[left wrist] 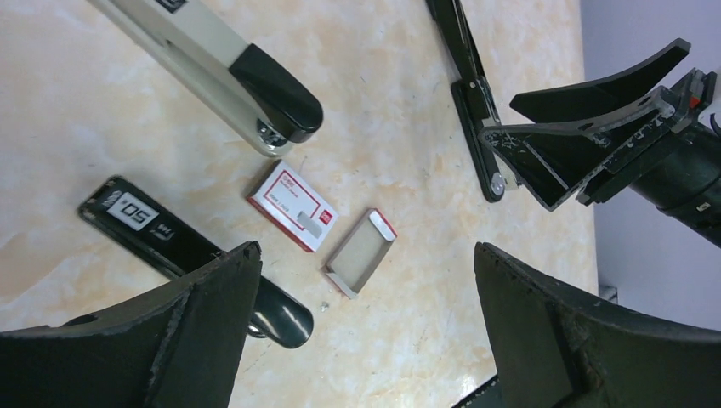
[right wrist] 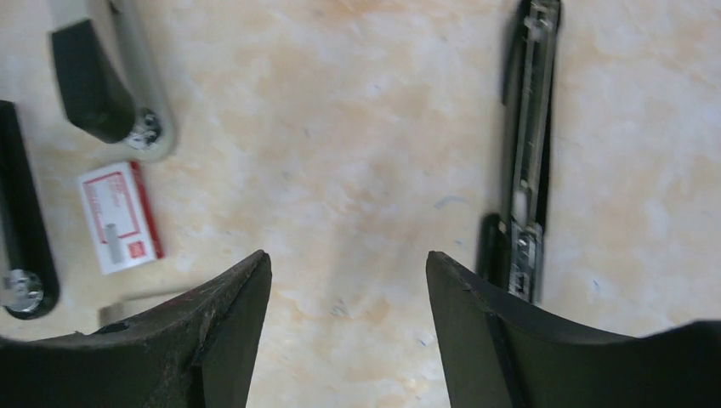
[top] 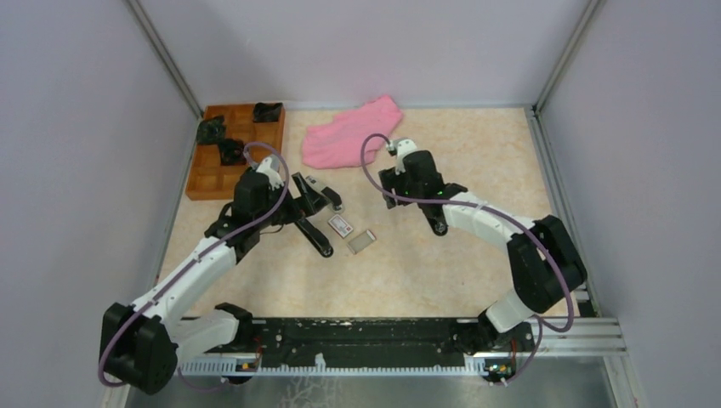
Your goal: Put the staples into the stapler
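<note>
The staples [left wrist: 308,223] are a small grey block lying on a red-and-white staple box [left wrist: 285,200]; they also show in the right wrist view [right wrist: 111,233]. An empty cardboard box tray [left wrist: 361,252] lies beside the box. A beige stapler with a black tip [left wrist: 229,68], a black stapler marked 50 [left wrist: 144,225] and an opened black stapler [right wrist: 527,153] lie around them. My left gripper [left wrist: 364,252] is open and empty left of the tray. My right gripper [right wrist: 347,255] is open and empty over bare table, left of the opened stapler.
A wooden compartment tray [top: 223,166] with black objects stands at the back left. A pink cloth [top: 350,132] lies at the back middle. Grey walls close in both sides. The opened black stapler [top: 437,221] lies under the right arm.
</note>
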Controlling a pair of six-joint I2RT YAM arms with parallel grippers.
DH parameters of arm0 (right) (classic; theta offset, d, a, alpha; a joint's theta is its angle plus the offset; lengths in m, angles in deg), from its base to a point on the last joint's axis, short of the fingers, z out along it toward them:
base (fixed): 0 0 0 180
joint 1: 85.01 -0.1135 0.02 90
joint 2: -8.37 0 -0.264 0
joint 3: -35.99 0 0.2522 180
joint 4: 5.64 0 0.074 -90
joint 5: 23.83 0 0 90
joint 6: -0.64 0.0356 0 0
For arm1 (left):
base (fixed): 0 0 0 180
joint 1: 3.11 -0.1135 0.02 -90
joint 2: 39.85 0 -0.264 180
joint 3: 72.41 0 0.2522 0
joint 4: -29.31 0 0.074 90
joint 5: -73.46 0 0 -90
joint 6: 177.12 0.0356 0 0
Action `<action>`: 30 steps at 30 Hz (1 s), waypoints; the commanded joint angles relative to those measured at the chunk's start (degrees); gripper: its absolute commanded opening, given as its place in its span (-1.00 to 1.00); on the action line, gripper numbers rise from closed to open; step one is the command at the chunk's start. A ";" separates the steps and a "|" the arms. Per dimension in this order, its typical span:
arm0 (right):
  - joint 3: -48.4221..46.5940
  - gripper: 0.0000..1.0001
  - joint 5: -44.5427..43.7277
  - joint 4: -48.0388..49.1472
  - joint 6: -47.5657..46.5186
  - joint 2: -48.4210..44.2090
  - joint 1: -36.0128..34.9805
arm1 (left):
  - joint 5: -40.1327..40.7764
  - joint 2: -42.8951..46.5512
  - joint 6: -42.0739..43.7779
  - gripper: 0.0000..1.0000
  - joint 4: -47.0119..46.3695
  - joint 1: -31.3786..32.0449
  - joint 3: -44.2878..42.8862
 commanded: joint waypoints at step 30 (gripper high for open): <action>11.31 -0.39 1.82 -0.57 4.04 -1.65 12.95 | -10.76 -26.55 -2.81 0.99 -11.07 8.11 -15.11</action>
